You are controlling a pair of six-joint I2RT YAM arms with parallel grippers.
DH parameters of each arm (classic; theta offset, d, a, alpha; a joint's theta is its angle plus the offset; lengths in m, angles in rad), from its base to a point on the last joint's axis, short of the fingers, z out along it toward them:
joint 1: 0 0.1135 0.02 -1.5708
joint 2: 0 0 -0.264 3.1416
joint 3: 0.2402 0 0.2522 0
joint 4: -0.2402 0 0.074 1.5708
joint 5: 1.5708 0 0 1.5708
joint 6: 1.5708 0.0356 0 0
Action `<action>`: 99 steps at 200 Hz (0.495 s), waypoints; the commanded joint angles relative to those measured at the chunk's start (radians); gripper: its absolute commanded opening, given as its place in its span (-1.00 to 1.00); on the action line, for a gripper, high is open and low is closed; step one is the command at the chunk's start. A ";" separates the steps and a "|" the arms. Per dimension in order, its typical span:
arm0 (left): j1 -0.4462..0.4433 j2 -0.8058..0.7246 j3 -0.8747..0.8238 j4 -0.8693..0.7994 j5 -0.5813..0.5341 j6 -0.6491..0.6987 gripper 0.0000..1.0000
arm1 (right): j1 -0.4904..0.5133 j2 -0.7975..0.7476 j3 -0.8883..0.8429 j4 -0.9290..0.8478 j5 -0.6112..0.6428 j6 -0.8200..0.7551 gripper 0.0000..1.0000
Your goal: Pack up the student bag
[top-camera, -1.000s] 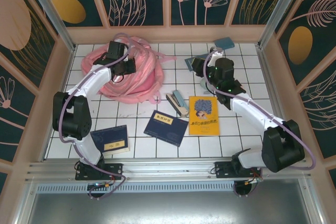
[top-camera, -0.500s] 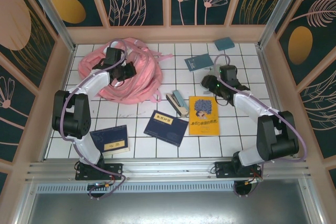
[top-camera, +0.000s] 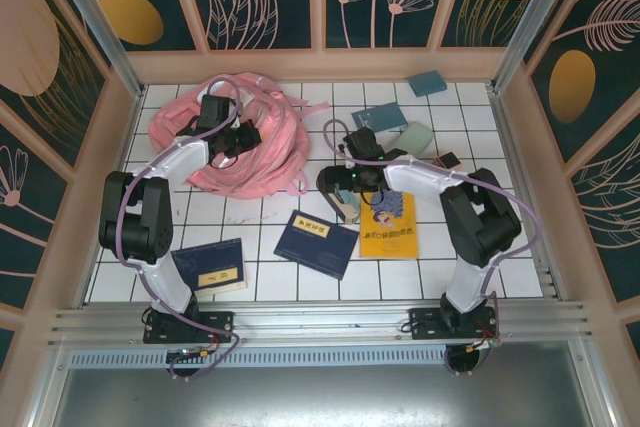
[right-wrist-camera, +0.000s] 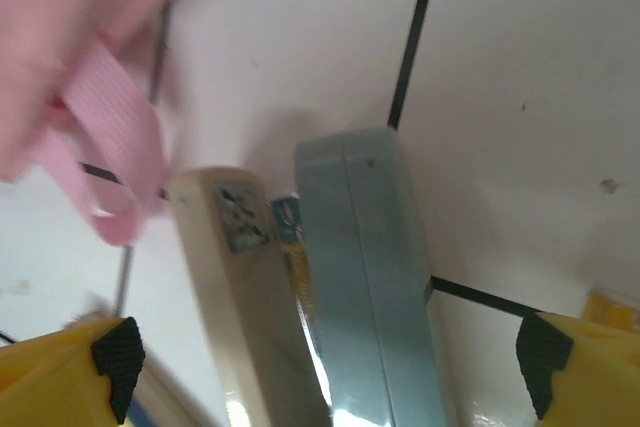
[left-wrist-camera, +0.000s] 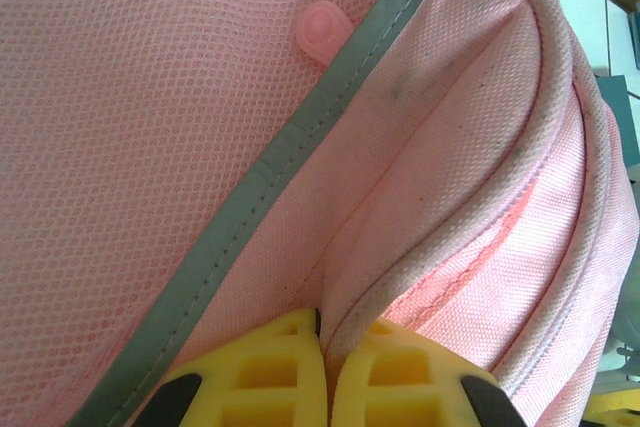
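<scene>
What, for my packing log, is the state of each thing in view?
student bag: lying crumpled, seam pinched.
left pincer: shut on student bag's seam.
right pincer: open, empty.
blue-grey case: closed, lying flat.
beige case: closed, beside it.
yellow book: closed, flat.

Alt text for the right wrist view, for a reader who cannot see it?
The open right end effector hangs over a grey-blue case and a cream case lying side by side on the white tiled table. A blurred pink strap crosses the upper left.
</scene>
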State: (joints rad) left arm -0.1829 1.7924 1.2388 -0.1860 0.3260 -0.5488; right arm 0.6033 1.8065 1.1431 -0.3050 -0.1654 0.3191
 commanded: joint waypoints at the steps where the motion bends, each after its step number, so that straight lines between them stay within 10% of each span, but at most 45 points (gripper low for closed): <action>1: 0.017 -0.020 -0.008 0.020 0.046 -0.053 -1.00 | 0.031 0.037 0.031 -0.133 0.085 -0.059 0.98; 46: 0.030 -0.025 0.010 0.029 0.077 -0.076 -1.00 | 0.106 0.096 0.046 -0.168 0.237 -0.075 0.81; 99: 0.032 -0.034 0.081 -0.031 0.081 -0.064 -1.00 | 0.121 0.075 0.046 -0.152 0.307 -0.057 -0.07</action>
State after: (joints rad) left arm -0.1616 1.7924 1.2510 -0.1909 0.3782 -0.5777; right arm 0.7185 1.8885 1.1831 -0.4110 0.0662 0.2577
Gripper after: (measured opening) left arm 0.050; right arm 0.511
